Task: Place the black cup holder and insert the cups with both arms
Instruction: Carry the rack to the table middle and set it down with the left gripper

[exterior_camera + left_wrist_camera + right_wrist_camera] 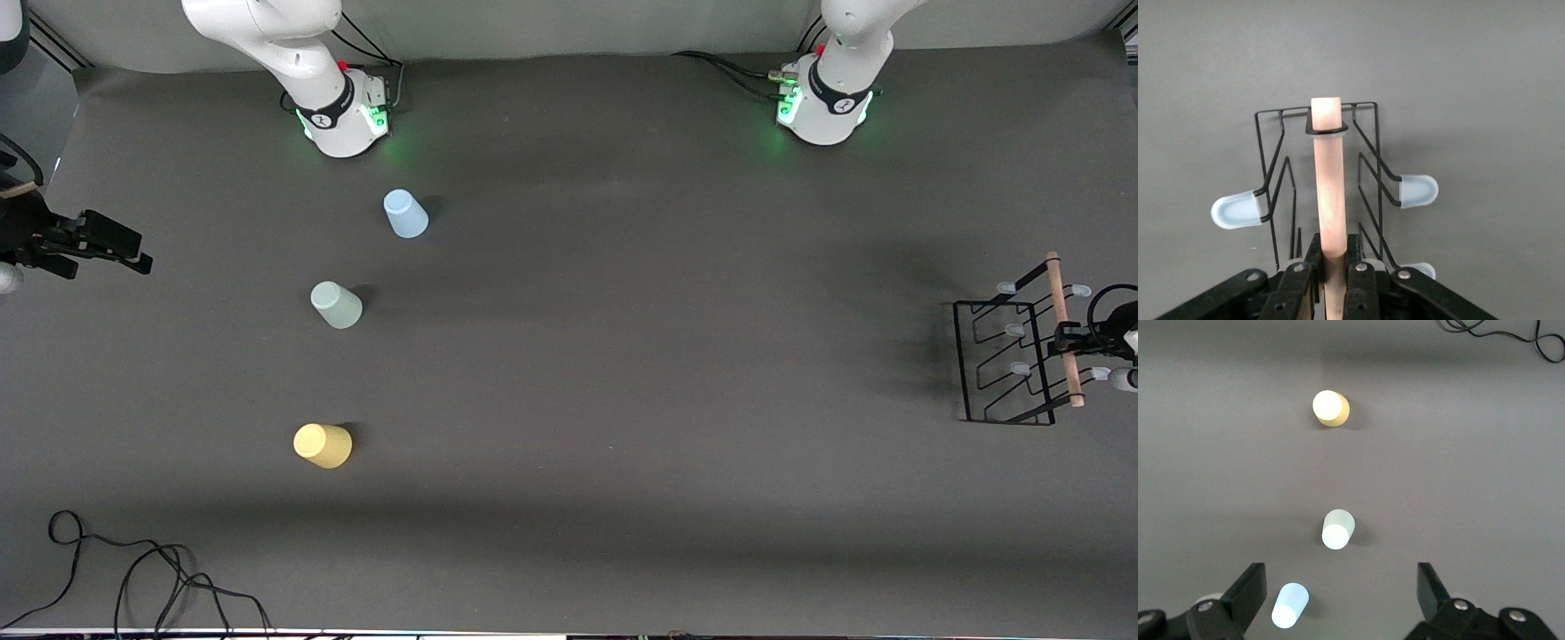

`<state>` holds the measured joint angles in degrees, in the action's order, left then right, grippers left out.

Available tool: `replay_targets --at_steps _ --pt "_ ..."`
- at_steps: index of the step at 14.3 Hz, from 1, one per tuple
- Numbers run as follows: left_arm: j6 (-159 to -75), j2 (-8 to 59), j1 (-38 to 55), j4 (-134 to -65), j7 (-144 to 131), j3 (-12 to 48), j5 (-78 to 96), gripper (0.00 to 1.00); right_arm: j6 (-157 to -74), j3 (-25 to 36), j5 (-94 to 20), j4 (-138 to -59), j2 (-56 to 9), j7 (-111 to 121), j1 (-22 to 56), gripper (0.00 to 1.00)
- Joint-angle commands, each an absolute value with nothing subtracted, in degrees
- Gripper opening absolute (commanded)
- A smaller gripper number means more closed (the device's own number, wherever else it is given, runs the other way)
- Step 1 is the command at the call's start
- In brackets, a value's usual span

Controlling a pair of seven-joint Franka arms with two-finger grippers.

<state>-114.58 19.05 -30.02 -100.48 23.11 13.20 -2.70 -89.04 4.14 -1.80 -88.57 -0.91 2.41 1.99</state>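
Left tool (1331, 280) pinching wooden handle (1327, 180) of black cup holder (1013, 356), right edge of frame. Right tool (1338, 593) spread, waiting over cups (336, 305) at left. Best lifted level, set centrally.

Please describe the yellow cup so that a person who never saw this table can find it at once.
Look at the dark table, toward the right arm's end, where three small cups stand upside down in a loose row. The yellow cup is the one nearest the front camera. The green cup and the blue cup are paler.
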Motion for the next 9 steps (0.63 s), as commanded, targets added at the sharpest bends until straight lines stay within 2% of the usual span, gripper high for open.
replay_targets --at_steps 1,6,9 --pt "-109.2 14.2 -24.2 -99.9 15.6 12.7 -1.1 0.0 -88.9 4.2 -0.6 -89.2 0.0 2.8 2.4 1.0" --pt "-107.3 13.0 -10.0 -97.7 -2.6 12.7 -1.1 0.0 -89.0 4.2 -0.5 -89.0 -0.6 2.4 2.4 1.0" --pt "-108.5 15.0 0.0 -95.6 -13.8 12.7 -1.1 0.0 -89.1 4.2 0.1 -88.9 -0.7 2.9 2.3 1.0"
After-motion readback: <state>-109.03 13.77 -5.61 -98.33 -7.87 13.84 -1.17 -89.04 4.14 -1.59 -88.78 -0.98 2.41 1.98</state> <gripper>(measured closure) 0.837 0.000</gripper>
